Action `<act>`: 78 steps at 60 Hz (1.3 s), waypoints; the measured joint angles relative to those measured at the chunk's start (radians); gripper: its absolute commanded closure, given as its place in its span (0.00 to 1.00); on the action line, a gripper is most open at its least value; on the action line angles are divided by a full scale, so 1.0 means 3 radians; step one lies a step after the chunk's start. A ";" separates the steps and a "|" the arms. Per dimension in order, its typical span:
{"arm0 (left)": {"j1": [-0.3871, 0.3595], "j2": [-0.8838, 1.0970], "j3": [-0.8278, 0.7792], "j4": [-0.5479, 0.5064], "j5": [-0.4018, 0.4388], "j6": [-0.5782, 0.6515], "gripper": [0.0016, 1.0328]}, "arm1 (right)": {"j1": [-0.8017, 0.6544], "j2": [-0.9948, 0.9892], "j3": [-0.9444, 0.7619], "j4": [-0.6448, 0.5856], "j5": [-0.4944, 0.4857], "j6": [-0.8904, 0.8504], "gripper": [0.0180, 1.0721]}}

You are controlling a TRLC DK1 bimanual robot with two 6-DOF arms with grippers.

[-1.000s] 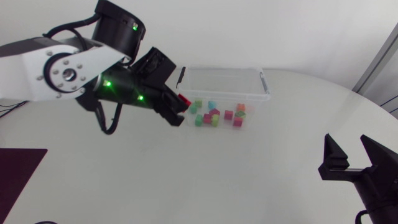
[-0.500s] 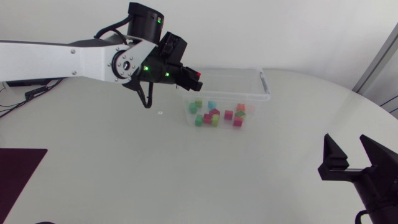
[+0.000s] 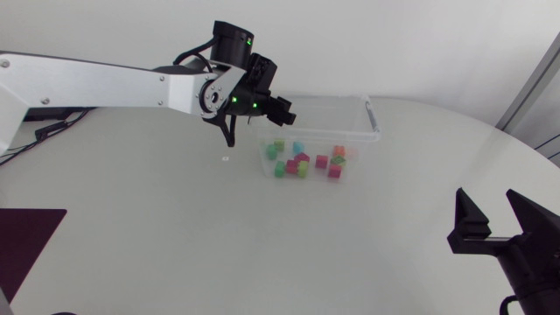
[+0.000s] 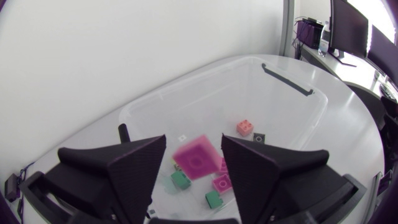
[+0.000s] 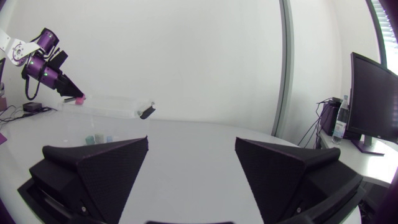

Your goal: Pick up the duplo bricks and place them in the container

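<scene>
My left gripper [image 3: 282, 112] hangs over the left end of the clear plastic container [image 3: 372, 124]. In the left wrist view its fingers [image 4: 134, 165] stand open, and a blurred pink duplo brick [image 4: 198, 158] is loose between them, touching neither, above the container [image 4: 292, 81]. Several pink, green and blue bricks [image 3: 302, 160] lie on the container floor, among them a salmon one [image 4: 244, 127] and green ones [image 4: 214, 199]. My right gripper [image 3: 488, 199] rests open at the table's near right corner, far from the container, with nothing between its fingers [image 5: 99, 162].
A black latch handle [image 3: 371, 114] sits on the container's right rim. A dark mat [image 3: 26, 241] lies at the table's near left edge. A tiny white speck [image 3: 226, 158] lies on the table left of the container.
My left arm swung forward and right from beside the container to above its left end. Its fingers have opened and let go of the pink brick. The right arm has not moved.
</scene>
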 measured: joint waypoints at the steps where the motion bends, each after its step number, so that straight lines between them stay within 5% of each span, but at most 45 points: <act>1: 0.0003 0.0006 0.0000 0.0000 -0.0003 0.0000 0.04 | 0.0000 0.0000 0.0000 0.0000 0.0000 0.0000 0.04; 18: 0.0159 -0.0244 -0.0215 0.0014 -0.0042 0.0000 0.04 | 0.0000 0.0000 0.0000 0.0000 0.0000 0.0000 0.04; 37: 0.0679 -0.1539 -0.1352 0.0633 -0.0323 0.0094 0.04 | 0.0000 0.0000 0.0000 0.0000 0.0000 0.0000 0.04; 61: 0.1448 -0.2907 -0.2931 0.1260 -0.0351 0.0242 0.04 | 0.0000 0.0000 0.0000 0.0000 0.0000 0.0000 0.04; 78: 0.1813 -0.3615 -0.3662 0.1400 -0.0350 0.0319 0.04 | 0.0000 0.0000 0.0000 0.0001 0.0000 0.0000 0.04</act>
